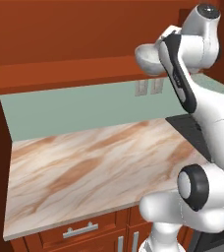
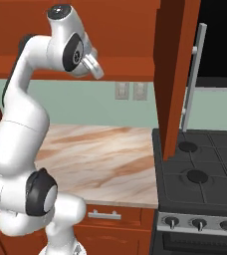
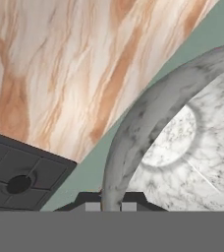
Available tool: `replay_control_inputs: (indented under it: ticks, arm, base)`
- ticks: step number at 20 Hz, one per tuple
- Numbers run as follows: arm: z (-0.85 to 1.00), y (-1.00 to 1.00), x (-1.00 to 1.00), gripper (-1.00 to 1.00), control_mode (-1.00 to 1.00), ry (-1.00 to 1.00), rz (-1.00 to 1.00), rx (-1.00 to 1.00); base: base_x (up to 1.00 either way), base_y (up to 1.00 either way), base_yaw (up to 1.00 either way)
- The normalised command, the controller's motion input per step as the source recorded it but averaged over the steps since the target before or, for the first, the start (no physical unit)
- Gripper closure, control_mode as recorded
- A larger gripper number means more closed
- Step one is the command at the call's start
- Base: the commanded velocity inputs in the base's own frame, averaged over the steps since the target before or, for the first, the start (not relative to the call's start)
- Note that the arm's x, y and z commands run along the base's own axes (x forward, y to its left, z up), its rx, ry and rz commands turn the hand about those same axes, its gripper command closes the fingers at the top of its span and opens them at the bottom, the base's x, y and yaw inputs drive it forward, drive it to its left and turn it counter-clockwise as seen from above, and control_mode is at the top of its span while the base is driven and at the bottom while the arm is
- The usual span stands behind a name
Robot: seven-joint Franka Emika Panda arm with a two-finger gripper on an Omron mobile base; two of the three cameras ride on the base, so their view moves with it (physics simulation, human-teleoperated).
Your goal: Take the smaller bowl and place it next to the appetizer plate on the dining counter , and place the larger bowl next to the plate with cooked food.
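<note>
Marbled bowl point(image 3: 182, 147) filled the hand view right up close, its rim pinched between the two fingertips point(image 3: 92, 206) of the pincer point(image 3: 110, 205), which was clamped shut on it; whether it was the smaller or larger bowl couldn't be told. Held high in the air near the red-brown wall cabinet point(image 1: 60, 39), the bowl sat well above the bare beige veined tabletop point(image 1: 94, 167), with the black stove point(image 2: 200, 169) beside that tabletop.
</note>
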Motion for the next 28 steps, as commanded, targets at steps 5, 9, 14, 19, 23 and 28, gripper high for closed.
replay_control_inputs:
  ticks: [5,9,14,19,23,28]
  arm:
    - [0.02,0.67,-1.0,1.0,-1.0,-0.15,0.19,0.0]
    - [0.16,0.52,-1.0,1.0,-1.0,-0.03,0.22,0.0]
    - [0.0,0.38,-1.0,1.0,-1.0,-0.05,0.19,-0.06]
    - [0.0,0.08,-1.0,1.0,-1.0,-0.14,0.1,-0.09]
    - [-0.26,-0.03,-1.0,1.0,-1.0,-0.1,0.07,-0.12]
    - [-0.08,-0.45,-1.0,1.0,-1.0,-0.1,0.22,-0.2]
  base:
    - [0.0,0.0,0.0]
    - [0.0,0.0,0.0]
    - [0.0,0.0,0.0]
    - [0.0,0.0,0.0]
    - [0.0,0.0,0.0]
    - [0.0,0.0,0.0]
